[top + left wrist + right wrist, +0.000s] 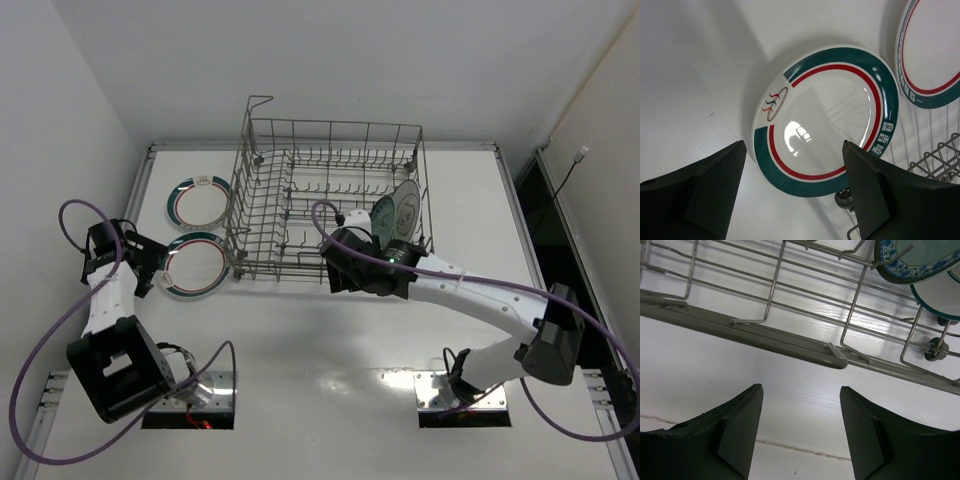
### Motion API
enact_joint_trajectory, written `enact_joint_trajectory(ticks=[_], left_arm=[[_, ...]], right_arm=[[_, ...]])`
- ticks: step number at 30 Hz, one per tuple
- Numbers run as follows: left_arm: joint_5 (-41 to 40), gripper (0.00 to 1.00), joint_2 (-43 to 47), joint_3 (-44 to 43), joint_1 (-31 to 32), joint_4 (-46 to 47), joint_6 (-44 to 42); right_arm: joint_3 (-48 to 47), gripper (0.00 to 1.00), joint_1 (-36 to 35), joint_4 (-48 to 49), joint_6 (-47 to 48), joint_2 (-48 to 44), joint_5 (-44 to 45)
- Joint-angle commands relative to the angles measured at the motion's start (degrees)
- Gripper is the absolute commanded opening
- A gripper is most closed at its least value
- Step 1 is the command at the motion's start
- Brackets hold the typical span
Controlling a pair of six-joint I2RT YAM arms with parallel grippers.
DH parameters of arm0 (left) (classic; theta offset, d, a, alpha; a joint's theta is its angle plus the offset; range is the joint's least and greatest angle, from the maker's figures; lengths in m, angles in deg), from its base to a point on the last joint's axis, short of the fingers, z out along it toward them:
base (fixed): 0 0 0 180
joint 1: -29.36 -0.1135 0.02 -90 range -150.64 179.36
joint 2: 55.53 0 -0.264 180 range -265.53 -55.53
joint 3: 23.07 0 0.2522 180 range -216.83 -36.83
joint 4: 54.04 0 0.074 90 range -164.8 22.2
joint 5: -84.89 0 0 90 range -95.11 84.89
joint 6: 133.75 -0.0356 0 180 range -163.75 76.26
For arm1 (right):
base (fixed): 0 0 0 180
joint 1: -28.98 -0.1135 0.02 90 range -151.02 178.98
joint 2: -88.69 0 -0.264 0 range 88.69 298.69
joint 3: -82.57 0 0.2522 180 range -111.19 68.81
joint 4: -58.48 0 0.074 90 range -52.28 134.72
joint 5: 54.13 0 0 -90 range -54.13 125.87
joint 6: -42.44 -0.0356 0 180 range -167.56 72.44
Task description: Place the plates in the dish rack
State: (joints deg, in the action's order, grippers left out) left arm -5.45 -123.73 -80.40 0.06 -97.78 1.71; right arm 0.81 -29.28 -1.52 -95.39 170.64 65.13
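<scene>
Top view: the left hand [152, 265] sits low over the bench [330, 350], fingers apart with nothing between them. A green-and-red ringed plate [195, 266] lies flat just ahead of it. A second ringed plate [200, 201] lies flat off to one side of the first. The dish rack [330, 200] stands just past both plates, neither of which is inside it. The right hand [333, 272] hangs just outside the rack's near side, fingers apart and empty. Ahead of it and to its right, inside the rack, a teal plate [383, 217] and a white plate [406, 205] stand on edge side by side. Left wrist view: the two fingers [715, 185] frame the first ringed plate, which lies flat on the bench beyond the tips. I cannot tell whether they touch it. The second ringed plate is cut off at the upper right, and the rack's corner wires show at the lower right. Right wrist view: the fingers [740, 430] are spread over bare bench. The rack's grey base rail runs across just ahead of the tips. The teal plate and the white plate stand among the wires further ahead, to the right.
</scene>
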Motion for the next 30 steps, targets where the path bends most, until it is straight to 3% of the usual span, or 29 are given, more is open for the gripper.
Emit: enact_joint_trajectory(ticks=[1, 7, 14, 18, 19, 22, 25, 30], left_arm=[[6.8, 0.75, -1.7, 1.7, -2.0, 4.6, -2.0], [7.5, 0.68, -6.9, 7.6, -7.5, 6.0, -4.5], [9.7, 0.54, -11.7, 8.8, -8.2, 9.4, -4.5], [12.1, 0.32, -16.4, 9.4, -8.2, 11.3, -4.5], [12.6, 0.20, -18.5, 9.4, -8.2, 11.3, -4.5], [14.0, 0.00, -20.8, 8.9, -8.2, 11.3, -5.7], [14.0, 0.00, -21.4, 7.5, -8.2, 10.0, -7.0], [10.8, 0.00, -14.2, 1.2, -8.2, 1.3, -8.4]], right_arm=[[2.2, 0.60, 0.2, 6.2, -0.7, -6.0, -0.5], [4.6, 0.60, 1.7, 7.4, -0.7, -8.4, -1.0], [4.6, 0.60, 2.3, 7.9, -0.7, -7.9, -2.1], [4.6, 0.60, 2.3, 7.9, -1.2, -7.3, -2.1], [4.6, 0.60, 2.3, 7.9, -1.2, -7.3, -2.1], [4.6, 0.60, 2.3, 7.9, -1.2, -7.3, -2.1], [4.6, 0.60, 2.8, 7.9, -1.2, -7.3, -2.1], [5.2, 0.60, 2.8, 7.9, -1.2, -7.3, -2.1]])
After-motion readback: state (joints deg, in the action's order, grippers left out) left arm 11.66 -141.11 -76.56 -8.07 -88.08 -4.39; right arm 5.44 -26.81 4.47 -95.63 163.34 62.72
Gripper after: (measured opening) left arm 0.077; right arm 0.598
